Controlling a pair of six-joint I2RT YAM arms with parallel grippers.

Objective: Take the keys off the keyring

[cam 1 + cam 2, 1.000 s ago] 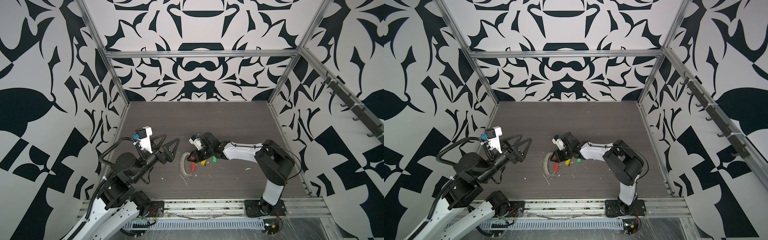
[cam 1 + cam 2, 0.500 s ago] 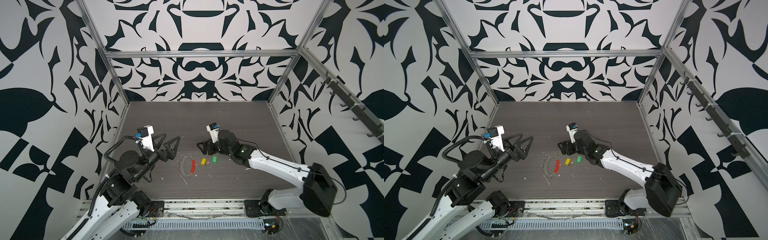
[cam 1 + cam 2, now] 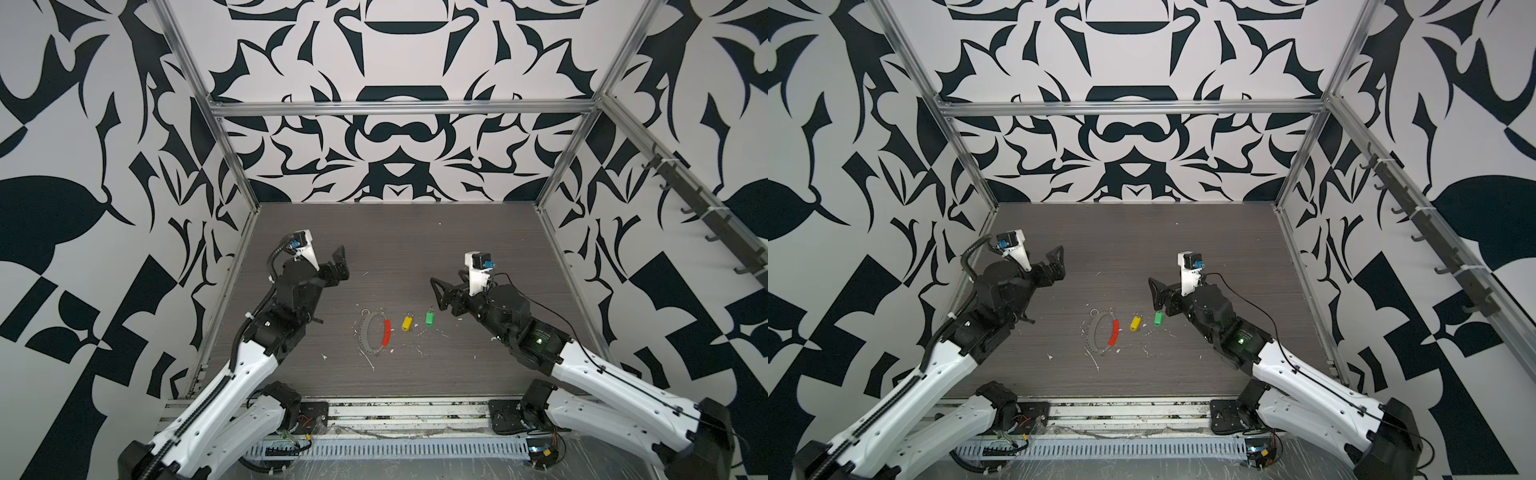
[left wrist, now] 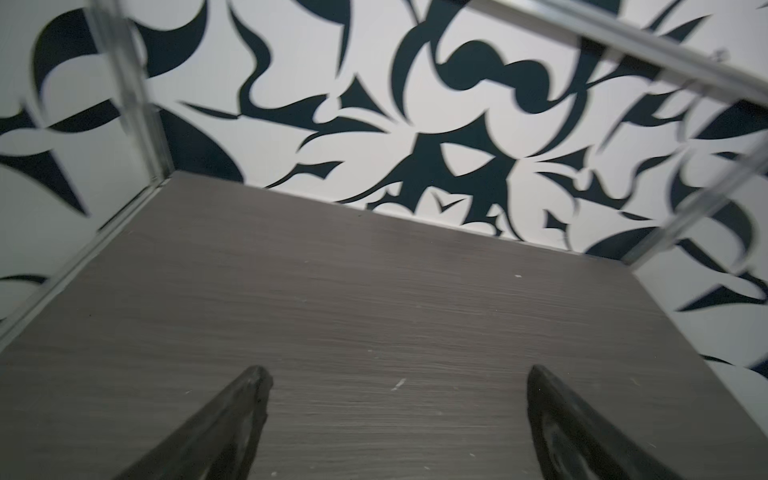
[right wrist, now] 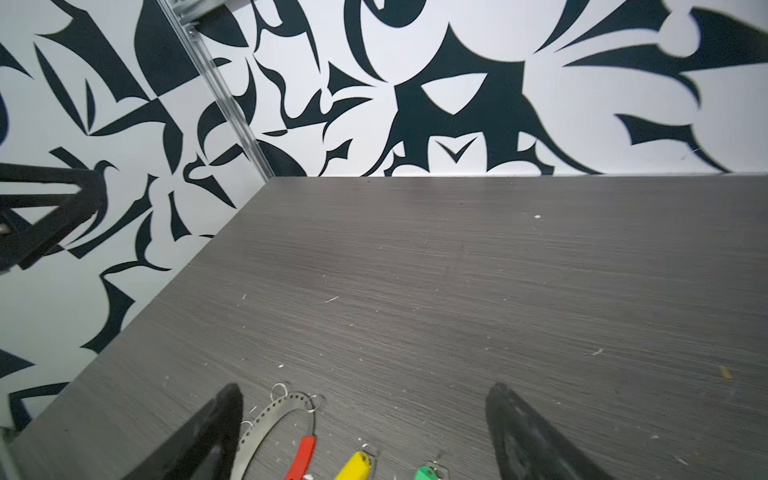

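Plainly, both keys lie free. The green key [image 3: 429,318] and the yellow key [image 3: 407,323] rest flat on the table [image 3: 415,249], near each other but apart. Both sit clear of the keyring [image 5: 272,411], whose red end [image 3: 386,332] lies just beside the yellow key, not touching it as far as I can tell.

My right end effector [image 5: 365,390] hangs above the table near the green key, jaws wide apart with nothing between them. My left end effector [image 4: 397,376] is equally spread and empty, raised well off to the left.

I judge the job done, so the step in hand is a clean retreat. I should rise first and only then draw back, because a low sweep could flick the light tags back against the ring.

Room is generous toward the back wall [image 3: 395,158] and across the middle of the table. The tight spots are the frame post [image 3: 237,166] beside my left arm and the front rail [image 3: 407,411] below both arms.
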